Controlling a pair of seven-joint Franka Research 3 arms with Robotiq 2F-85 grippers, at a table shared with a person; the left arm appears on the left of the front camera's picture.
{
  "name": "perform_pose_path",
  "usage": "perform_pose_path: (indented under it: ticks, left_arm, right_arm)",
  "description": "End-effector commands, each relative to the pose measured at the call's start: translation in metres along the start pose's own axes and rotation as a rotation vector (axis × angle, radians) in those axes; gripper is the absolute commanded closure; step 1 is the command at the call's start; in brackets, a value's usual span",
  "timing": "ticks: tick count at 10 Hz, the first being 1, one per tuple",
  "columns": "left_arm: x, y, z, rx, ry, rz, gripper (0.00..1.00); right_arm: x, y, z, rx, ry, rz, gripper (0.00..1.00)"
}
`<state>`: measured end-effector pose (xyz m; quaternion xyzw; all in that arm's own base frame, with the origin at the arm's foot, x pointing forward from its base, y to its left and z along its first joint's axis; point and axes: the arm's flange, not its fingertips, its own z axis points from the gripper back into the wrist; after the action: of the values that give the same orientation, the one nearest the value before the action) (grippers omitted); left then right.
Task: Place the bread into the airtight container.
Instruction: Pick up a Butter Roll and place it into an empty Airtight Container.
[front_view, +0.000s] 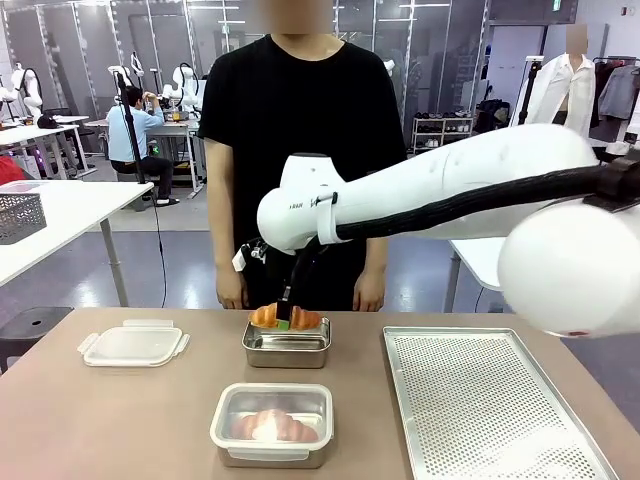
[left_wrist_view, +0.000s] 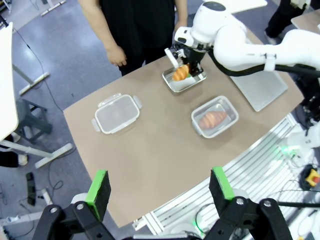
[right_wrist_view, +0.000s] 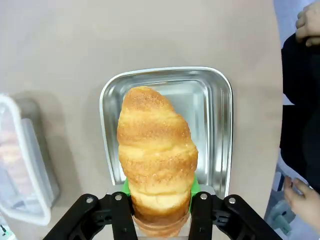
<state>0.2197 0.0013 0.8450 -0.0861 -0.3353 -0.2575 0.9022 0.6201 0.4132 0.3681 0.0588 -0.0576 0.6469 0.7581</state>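
My right gripper (front_view: 285, 322) is shut on a golden croissant-shaped bread (front_view: 290, 316), gripped around its middle between the green pads. The bread (right_wrist_view: 156, 150) hangs just over the open steel airtight container (right_wrist_view: 220, 100) at the far middle of the table. It does not touch the bottom. The left wrist view shows the same bread (left_wrist_view: 181, 72) over that container (left_wrist_view: 184, 81), with the right gripper (left_wrist_view: 186, 67) on it. My left gripper (left_wrist_view: 159, 186) is open, high above the table's near edge and holding nothing.
A second container (front_view: 271, 425), lid on and bread inside, sits near the front middle. A loose clear lid (front_view: 133, 343) lies at left and a perforated metal tray (front_view: 490, 400) at right. A person stands at the far edge with hands (right_wrist_view: 310, 22) down.
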Motion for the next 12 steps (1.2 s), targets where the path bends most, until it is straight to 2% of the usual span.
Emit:
perform_pose_path:
  ticks: [1,3,4,5,7,12]
  left_arm:
    - [0.001,0.000,0.002,-0.004,0.002,-0.009,0.00]
    - [0.001,0.000,0.002,-0.004,0.002,-0.009,0.00]
    - [0.001,0.000,0.002,-0.004,0.002,-0.009,0.00]
    - [0.001,0.000,0.002,-0.004,0.002,-0.009,0.00]
    - [0.001,0.000,0.002,-0.004,0.002,-0.009,0.00]
    - [0.001,0.000,0.002,-0.004,0.002,-0.009,0.00]
  right_arm:
    - [0.009,-0.013,-0.007,-0.016,0.024,-0.069,0.58]
    - [0.010,-0.012,-0.013,-0.002,0.019,-0.066,0.58]
    - [0.010,-0.012,-0.012,-0.002,0.026,-0.060,0.40]
    - [0.010,-0.011,-0.011,-0.004,0.020,-0.057,0.31]
    - [0.011,-0.010,-0.013,-0.005,0.040,-0.047,0.00]
    - [-0.008,-0.007,-0.012,-0.009,0.023,-0.022,0.00]
